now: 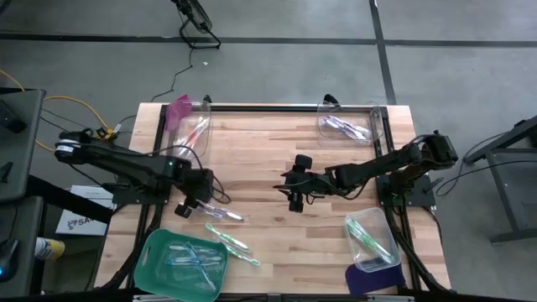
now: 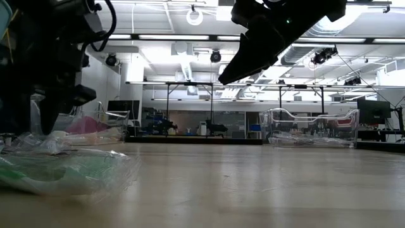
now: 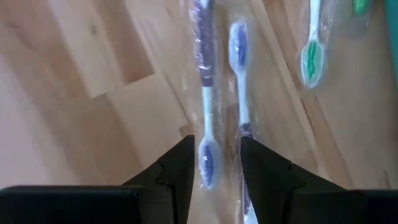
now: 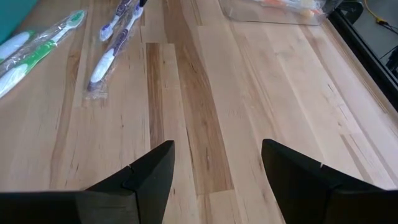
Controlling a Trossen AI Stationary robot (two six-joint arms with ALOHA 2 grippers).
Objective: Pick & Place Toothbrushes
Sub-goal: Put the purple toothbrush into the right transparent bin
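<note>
A clear-wrapped packet of two purple-and-white toothbrushes (image 1: 225,215) lies flat on the wooden table, left of centre. My left gripper (image 1: 200,205) is down over its left end and open. In the left wrist view the gripper (image 3: 216,146) has one brush head (image 3: 207,163) between its fingers. The second brush (image 3: 239,56) runs under the other finger. Wrapped green toothbrushes (image 1: 233,242) lie nearer the front edge. My right gripper (image 1: 295,190) hangs open above bare table at the centre (image 4: 217,155). My left gripper comes at the purple packet from above, fingers astride one brush head at the packet's end (image 3: 207,163), along the brushes' length. The packet lies flat on the table. I cannot tell whether the fingers touch it.
A teal tray (image 1: 155,267) with several toothbrushes sits at the front left. Clear bins stand at the far left (image 1: 191,126) with pink brushes, the far right (image 1: 344,127) with purple ones, and the front right (image 1: 373,239) with green ones. A purple lid (image 1: 373,278) lies beside the last.
</note>
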